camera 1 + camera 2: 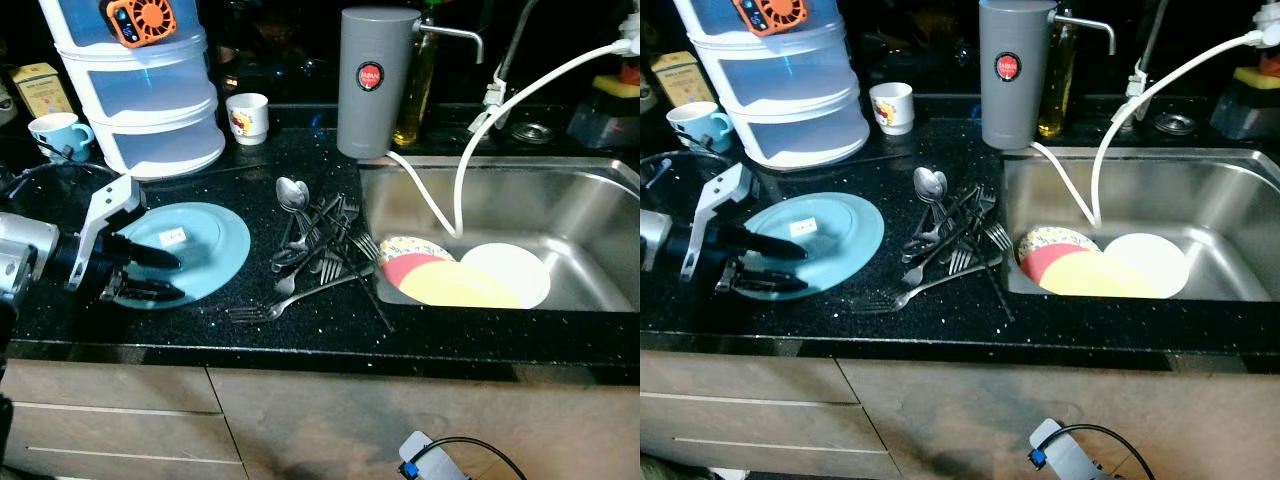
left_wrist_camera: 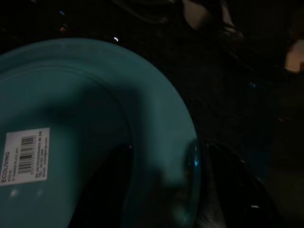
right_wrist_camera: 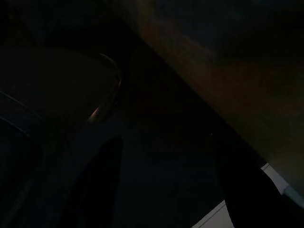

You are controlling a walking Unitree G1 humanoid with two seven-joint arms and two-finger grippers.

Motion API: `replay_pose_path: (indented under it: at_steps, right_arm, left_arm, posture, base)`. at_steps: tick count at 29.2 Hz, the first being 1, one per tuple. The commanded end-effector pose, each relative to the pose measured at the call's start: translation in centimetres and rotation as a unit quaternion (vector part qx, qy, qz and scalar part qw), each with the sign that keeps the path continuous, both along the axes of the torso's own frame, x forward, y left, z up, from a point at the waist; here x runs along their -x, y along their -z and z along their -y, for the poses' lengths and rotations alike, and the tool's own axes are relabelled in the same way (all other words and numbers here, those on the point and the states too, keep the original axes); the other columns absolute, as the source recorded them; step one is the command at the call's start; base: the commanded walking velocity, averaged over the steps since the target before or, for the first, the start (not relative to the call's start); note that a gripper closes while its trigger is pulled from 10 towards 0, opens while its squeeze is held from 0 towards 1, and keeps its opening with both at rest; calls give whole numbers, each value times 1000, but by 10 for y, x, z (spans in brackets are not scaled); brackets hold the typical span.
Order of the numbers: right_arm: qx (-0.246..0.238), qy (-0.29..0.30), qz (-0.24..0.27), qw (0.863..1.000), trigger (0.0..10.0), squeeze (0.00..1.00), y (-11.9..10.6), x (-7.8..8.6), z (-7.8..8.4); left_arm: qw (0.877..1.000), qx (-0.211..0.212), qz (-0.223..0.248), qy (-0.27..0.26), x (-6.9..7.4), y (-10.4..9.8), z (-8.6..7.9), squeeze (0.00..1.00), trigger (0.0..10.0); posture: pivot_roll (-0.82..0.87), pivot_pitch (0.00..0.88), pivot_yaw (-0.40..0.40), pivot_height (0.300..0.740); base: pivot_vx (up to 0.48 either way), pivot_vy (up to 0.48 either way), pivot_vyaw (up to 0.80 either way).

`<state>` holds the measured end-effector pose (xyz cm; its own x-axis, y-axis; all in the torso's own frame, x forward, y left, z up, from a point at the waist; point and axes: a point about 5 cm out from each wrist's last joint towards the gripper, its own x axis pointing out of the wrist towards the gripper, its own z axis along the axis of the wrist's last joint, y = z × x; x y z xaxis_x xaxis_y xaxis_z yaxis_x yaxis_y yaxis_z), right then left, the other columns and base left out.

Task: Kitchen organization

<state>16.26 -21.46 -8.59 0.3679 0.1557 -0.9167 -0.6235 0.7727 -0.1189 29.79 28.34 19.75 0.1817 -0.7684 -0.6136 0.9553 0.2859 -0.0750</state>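
Note:
A light blue plate (image 1: 205,235) with a barcode sticker lies flat on the black counter, left of a pile of forks and spoons (image 1: 320,240). My left gripper (image 1: 150,273) reaches in from the left at the plate's near left rim. It is open. In the left wrist view one finger (image 2: 104,190) lies over the plate and the other (image 2: 237,190) sits outside the rim. In the sink (image 1: 590,190) lie a yellow plate (image 1: 460,288), a red plate (image 1: 405,268) and a white plate (image 1: 510,268). The right wrist view is very dark; my right gripper (image 3: 166,190) shows two dim fingers standing apart.
A stack of clear tubs (image 1: 150,90) stands behind the plate, with a blue cup (image 1: 58,133) and a white cup (image 1: 248,117) beside it. A grey canister (image 1: 375,80) stands at the sink's corner. A white hose (image 1: 465,170) hangs into the sink. Drawers run below the counter edge.

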Motion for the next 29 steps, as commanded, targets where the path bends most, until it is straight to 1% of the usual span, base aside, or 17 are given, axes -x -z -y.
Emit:
replay_pose_path:
  at_steps: [1,4,8,10,13,16,17,18,19,20,21,22,23,25,26,27,29]
  right_arm:
    - [-1,-1,3,1000,10000,0,0,-2,-2]
    - [-1,-2,4,1000,10000,0,0,-2,-2]
    - [0,-4,4,1000,10000,0,-1,-3,-3]
    - [0,-4,4,1000,10000,0,-1,-3,-3]
    - [1,-4,5,1000,10000,0,-1,-4,-3]
    - [1,-5,5,1000,10000,0,-1,-4,-3]
    - [1,-5,5,1000,10000,0,-1,-4,-3]
    - [1,-5,5,1000,10000,0,-1,-4,-3]
    - [1,-5,5,1000,10000,0,-1,-4,-3]
    - [1,-5,5,1000,10000,0,-1,-4,-3]
    - [1,-5,5,1000,10000,0,-1,-3,-3]
    - [1,-5,5,1000,10000,0,-1,-3,-3]
    - [0,-5,5,1000,10000,0,-1,-3,-3]
    - [0,-5,4,1000,10000,0,-1,-3,-3]
    - [0,-5,4,1000,10000,0,-1,-3,-3]
    - [0,-5,4,1000,10000,0,0,-3,-3]
    - [0,-5,4,1000,10000,0,0,-3,-4]
  left_arm:
    - [993,-40,-111,11,22,37,-2,0,10000]
    - [991,-34,-124,39,34,35,5,0,10000]
    - [987,-20,-140,80,50,30,19,0,10000]
    - [986,-20,-142,87,52,29,21,0,10000]
    - [983,-21,-145,107,59,26,27,0,10000]
    - [984,-21,-140,111,60,23,29,0,10000]
    - [985,-22,-131,108,58,21,28,0,10000]
    - [990,-20,-106,92,50,18,27,0,10000]
    - [993,-18,-90,78,46,15,27,0,10000]
    - [999,-5,-29,45,33,5,29,0,10000]
    - [1000,6,-2,28,27,0,29,0,10000]
    - [1000,6,-2,28,27,0,29,0,10000]
    - [998,29,52,-8,16,-12,29,0,10000]
    - [995,46,86,-35,9,-22,28,0,10000]
    - [995,46,86,-35,9,-22,28,0,10000]
    - [991,61,109,-48,7,-31,27,0,10000]
    - [988,84,122,-48,8,-40,28,0,10000]
  posture:
    - [17,15,-3,740]
    - [19,15,-4,740]
    - [24,12,-5,740]
    - [25,11,-5,740]
    - [27,8,-5,740]
    - [26,6,-5,740]
    - [26,5,-4,740]
    - [26,5,-4,740]
    - [26,5,-4,740]
    - [25,2,-3,740]
    - [25,2,-3,740]
    - [25,2,-3,740]
    - [26,1,-4,740]
    - [24,0,-5,740]
    - [24,0,-5,740]
    - [25,0,-5,740]
    - [27,0,-6,740]
  base:
    - [0,0,0]
    - [0,0,0]
    - [0,0,0]
    - [0,0,0]
    - [0,0,0]
    - [0,0,0]
    - [0,0,0]
    - [0,0,0]
    - [0,0,0]
    - [0,0,0]
    - [0,0,0]
    - [0,0,0]
    - [0,0,0]
    - [0,0,0]
    - [0,0,0]
    - [0,0,0]
    - [0,0,0]
